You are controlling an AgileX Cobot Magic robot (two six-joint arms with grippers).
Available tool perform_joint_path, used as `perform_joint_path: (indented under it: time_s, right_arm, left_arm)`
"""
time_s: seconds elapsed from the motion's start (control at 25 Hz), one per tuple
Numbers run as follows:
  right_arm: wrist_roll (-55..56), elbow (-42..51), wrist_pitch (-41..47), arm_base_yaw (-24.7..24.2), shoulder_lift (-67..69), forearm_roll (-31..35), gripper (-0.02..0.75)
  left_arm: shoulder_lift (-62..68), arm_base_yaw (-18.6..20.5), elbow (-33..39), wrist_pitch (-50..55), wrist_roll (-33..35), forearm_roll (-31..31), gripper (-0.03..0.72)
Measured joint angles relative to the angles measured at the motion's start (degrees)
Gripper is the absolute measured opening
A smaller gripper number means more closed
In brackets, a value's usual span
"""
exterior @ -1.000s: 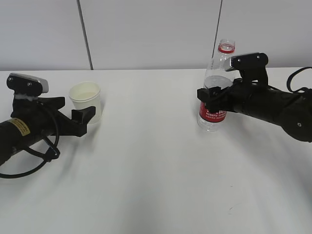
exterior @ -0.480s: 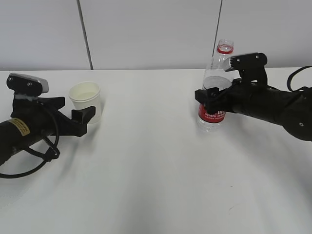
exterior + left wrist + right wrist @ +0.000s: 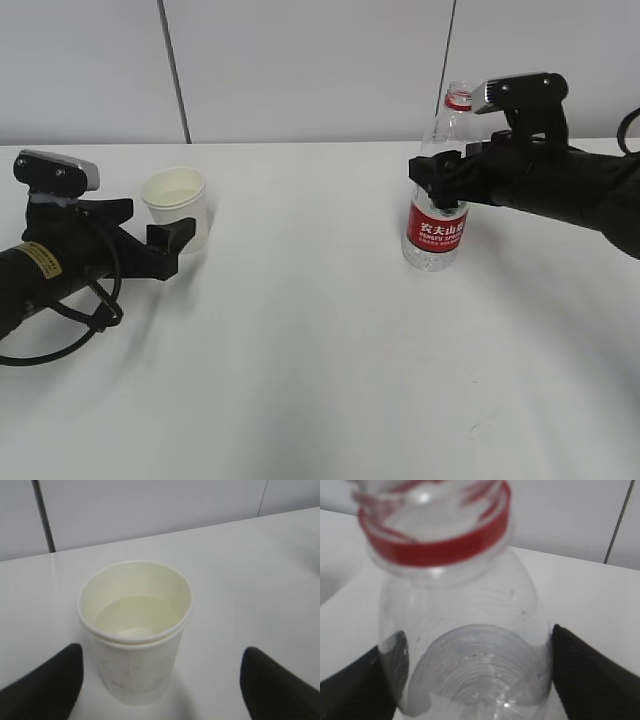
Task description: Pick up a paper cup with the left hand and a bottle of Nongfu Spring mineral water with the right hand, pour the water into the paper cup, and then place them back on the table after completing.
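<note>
- The lower half of the exterior view is bare white matte desk (image 3: 320,400), open from left edge to right edge, with nothing standing on it.
- At middle left, the left black tool (image 3: 172,238) on the yellow-stickered arm lies low over the desk, jaws spread wide and holding nothing; in the left wrist view its fingers (image 3: 45,685) stand clear on either side of the cup, with desk showing in both gaps.
- The white paper cup (image 3: 177,208) stands upright on the desk just ahead of that tool, with clear water (image 3: 132,620) in its bottom.
- A broad empty strip of desk separates the cup from the bottle at middle right.
- The clear plastic bottle with the red label and red neck ring (image 3: 437,215) stands upright on the desk, uncapped.
- The right black tool (image 3: 440,180) brackets the bottle's shoulder above the label, jaws spread; whether its fingers (image 3: 580,675) touch the plastic cannot be told.
- Behind, the desk's far edge meets a pale panelled wall (image 3: 300,70).
</note>
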Motion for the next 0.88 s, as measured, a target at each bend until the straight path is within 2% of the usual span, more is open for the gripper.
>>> perform_joint_path:
  time_s: [0.44,0.72,0.88]
  right_arm:
    - [1.40,0.24,3.78,0.00,-3.24,-1.10,0.654]
    - [7.18,0.24,5.79,0.00,-3.48,-7.42,0.637]
    - [8.58,0.24,6.38,0.00,-3.50,-8.36,0.629]
  left_arm:
    - [0.00,0.00,0.00,0.00,0.00,0.00,0.581]
    - [0.00,0.00,0.00,0.00,0.00,0.00,0.581]
    - [0.00,0.00,0.00,0.00,0.00,0.07,0.581]
